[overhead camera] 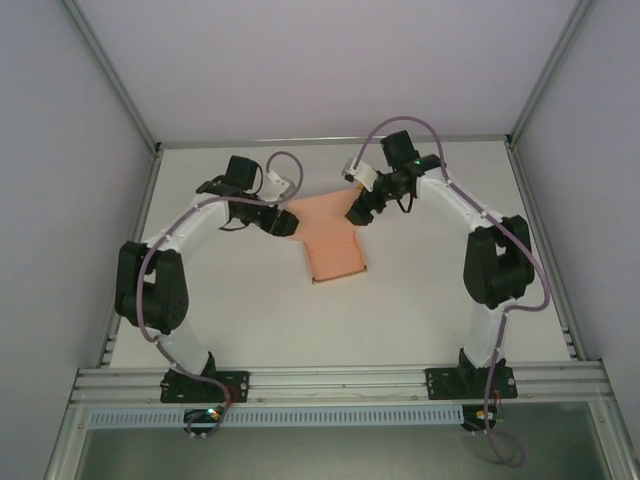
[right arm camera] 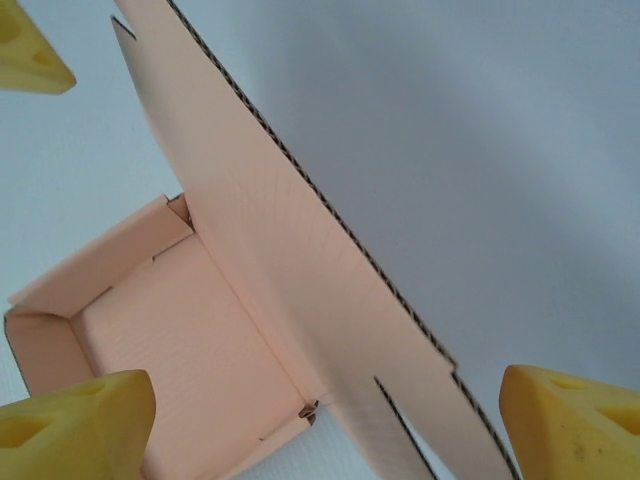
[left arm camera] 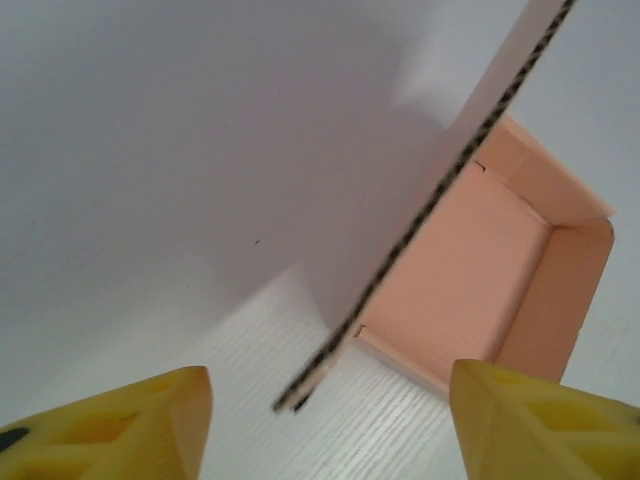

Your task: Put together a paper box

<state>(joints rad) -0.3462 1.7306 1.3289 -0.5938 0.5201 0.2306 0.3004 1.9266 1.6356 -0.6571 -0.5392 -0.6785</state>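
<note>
The paper box [overhead camera: 335,258] sits in the middle of the desk [overhead camera: 450,300], half-formed. Its salmon-pink card is folded into a shallow open tray [right arm camera: 180,340] with low walls raised around it. One broad flap [right arm camera: 290,250] rises tilted from the tray's far side with a slit cut into it, and its cut edge [left arm camera: 440,195] shows the dark corrugated core. The left pincer [overhead camera: 287,224] and right pincer [overhead camera: 357,214] flank that flap. Each has its yellow fingers [left arm camera: 140,420] spread apart, with the card between them but not clamped.
</note>
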